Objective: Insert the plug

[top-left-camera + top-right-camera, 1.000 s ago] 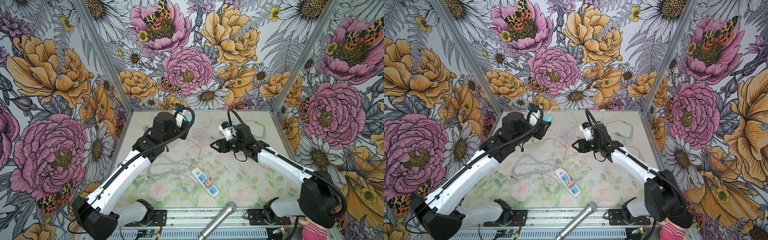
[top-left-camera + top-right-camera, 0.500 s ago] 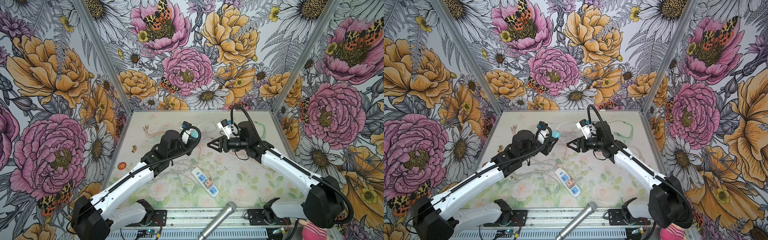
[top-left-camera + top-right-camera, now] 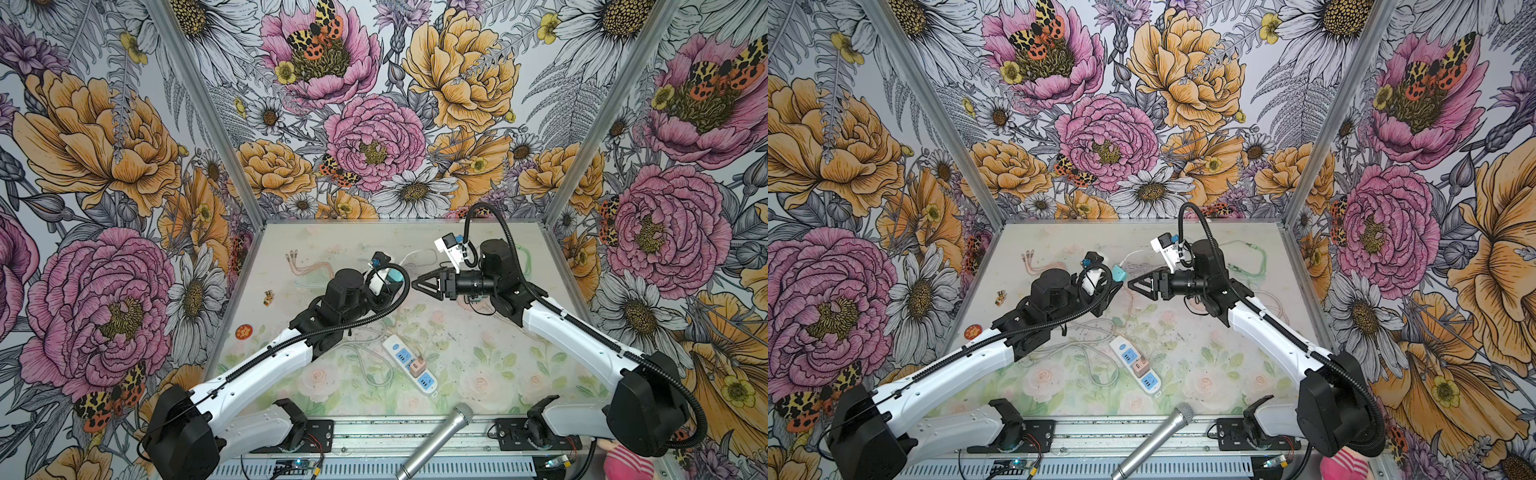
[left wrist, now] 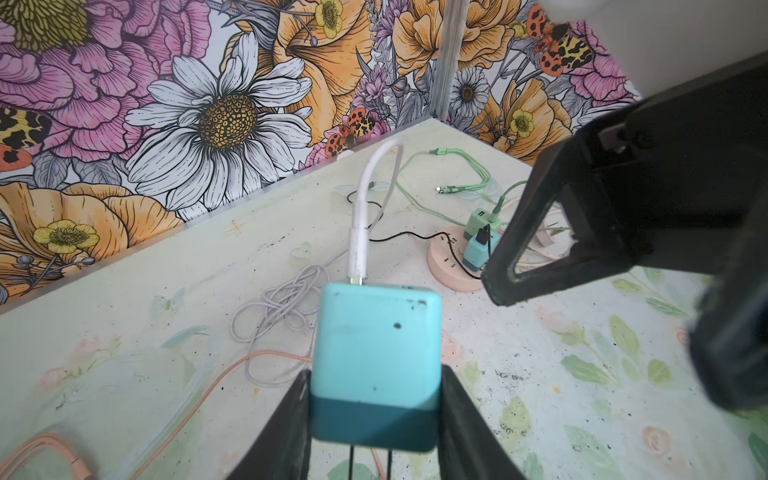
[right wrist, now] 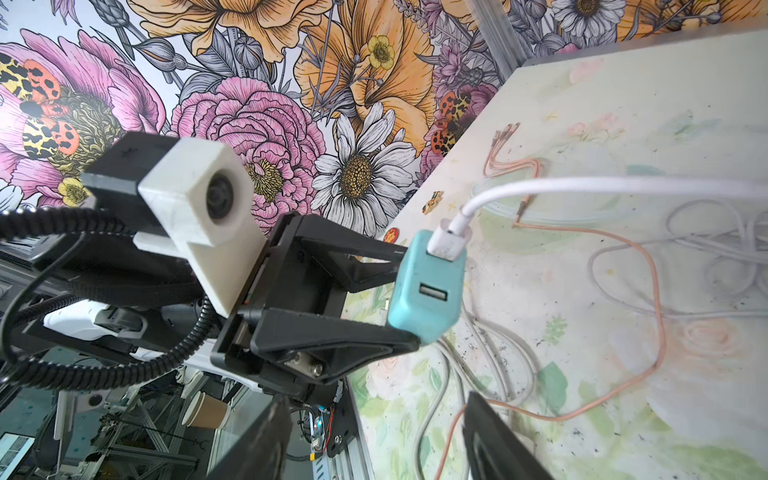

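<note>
Left wrist view: the left gripper (image 4: 376,372) pinches the teal plug (image 4: 376,332) by its sides, white cable (image 4: 359,232) in its top. In both top views it has drawn back from the far side to the middle (still in the air), well apart from the power strip (image 3: 409,363). The right gripper (image 3: 426,286), spread and empty, now faces it, wider than before

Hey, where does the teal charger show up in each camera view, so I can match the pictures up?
In a top view: teal charger about centre, mid-table.
In a top view: teal charger slightly left of centre.
Left wrist: teal charger low centre, clamped in the left gripper.
Right wrist: teal charger near centre.
Shared landmark: the white cable plugged into it.
</note>
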Action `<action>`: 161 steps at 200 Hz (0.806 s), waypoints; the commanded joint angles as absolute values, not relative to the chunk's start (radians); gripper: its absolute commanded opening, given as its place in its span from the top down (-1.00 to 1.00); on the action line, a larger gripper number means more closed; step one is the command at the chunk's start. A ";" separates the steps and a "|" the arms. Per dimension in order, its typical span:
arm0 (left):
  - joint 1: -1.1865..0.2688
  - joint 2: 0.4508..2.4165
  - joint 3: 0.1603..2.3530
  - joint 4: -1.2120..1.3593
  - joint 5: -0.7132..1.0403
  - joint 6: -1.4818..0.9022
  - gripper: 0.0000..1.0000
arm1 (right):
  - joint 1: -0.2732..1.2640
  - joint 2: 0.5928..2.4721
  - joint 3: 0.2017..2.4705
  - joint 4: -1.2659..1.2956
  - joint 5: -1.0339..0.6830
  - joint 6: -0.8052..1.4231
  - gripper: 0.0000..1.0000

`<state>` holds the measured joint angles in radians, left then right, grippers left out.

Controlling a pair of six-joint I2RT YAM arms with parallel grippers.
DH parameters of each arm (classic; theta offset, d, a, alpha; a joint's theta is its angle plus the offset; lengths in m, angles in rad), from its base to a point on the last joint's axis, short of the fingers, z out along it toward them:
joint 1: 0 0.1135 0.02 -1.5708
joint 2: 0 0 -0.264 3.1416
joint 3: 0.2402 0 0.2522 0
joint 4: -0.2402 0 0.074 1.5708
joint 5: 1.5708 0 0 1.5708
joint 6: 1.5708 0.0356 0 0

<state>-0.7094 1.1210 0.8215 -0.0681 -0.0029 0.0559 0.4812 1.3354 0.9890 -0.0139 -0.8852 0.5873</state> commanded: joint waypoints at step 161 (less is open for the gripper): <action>-0.803 1.151 0.794 0.004 0.062 0.125 0.77 | 0.488 1.397 1.032 -0.076 -0.792 0.569 -0.27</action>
<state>-0.7906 1.1397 0.8036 -0.0319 0.0422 0.1085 0.4812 1.4166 1.0203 -0.0669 -0.8227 0.5861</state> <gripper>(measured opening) 0.437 0.637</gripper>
